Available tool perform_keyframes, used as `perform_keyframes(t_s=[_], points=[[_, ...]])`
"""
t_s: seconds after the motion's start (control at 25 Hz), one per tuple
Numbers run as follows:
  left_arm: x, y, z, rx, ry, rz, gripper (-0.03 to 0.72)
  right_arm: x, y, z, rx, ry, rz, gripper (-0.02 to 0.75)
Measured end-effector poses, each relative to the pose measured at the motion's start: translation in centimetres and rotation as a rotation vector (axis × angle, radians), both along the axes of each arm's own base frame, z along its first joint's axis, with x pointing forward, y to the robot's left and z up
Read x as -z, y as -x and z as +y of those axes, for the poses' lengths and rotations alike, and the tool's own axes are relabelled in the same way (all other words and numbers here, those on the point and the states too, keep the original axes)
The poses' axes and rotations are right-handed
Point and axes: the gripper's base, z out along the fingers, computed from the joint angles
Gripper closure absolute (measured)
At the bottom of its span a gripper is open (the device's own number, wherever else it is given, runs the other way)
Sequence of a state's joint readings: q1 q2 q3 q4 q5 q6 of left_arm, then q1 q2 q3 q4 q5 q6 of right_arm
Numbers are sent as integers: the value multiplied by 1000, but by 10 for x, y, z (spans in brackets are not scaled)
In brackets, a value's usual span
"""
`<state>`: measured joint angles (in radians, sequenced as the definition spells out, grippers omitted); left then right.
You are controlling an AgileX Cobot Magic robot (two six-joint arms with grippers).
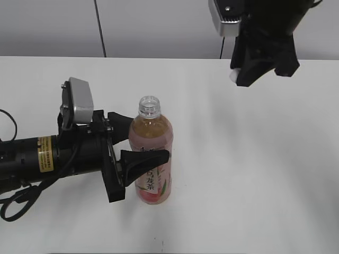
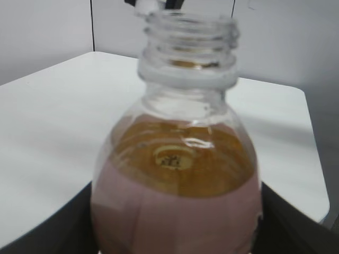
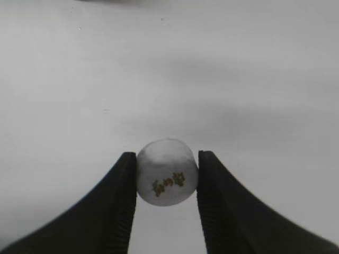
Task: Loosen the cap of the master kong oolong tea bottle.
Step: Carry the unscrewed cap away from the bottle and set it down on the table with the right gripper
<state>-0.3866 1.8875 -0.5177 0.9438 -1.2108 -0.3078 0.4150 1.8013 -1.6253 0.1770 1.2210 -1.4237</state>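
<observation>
gripping bottle point(image 1: 151, 153) sideways: left jaws | right raised: jaws pinching cap point(image 3: 167, 172)

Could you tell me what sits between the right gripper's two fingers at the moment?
The cap, pinched between the right gripper fingers; the right wrist view shows it, off the master kong oolong tea bottle.

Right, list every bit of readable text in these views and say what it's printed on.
"乌龙茶": dark characters on the white strip of the bottle label, exterior view; the print above them is hidden by the left end effector.
Gold print on the cap, held by the right end effector: too blurred to read.
Yellow sticker on the left arm: too small to read.
</observation>
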Motion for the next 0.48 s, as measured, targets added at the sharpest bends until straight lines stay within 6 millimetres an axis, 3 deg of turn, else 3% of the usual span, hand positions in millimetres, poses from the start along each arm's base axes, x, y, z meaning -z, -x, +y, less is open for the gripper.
perform_keyframes(t_s=[0.16,0.48], points=[[0,0,0,-3,1,0,228,24,5,-10,140,18,113,467],[0,0,0,-4,0,1,228,64,21,-20,251,101,240,467]])
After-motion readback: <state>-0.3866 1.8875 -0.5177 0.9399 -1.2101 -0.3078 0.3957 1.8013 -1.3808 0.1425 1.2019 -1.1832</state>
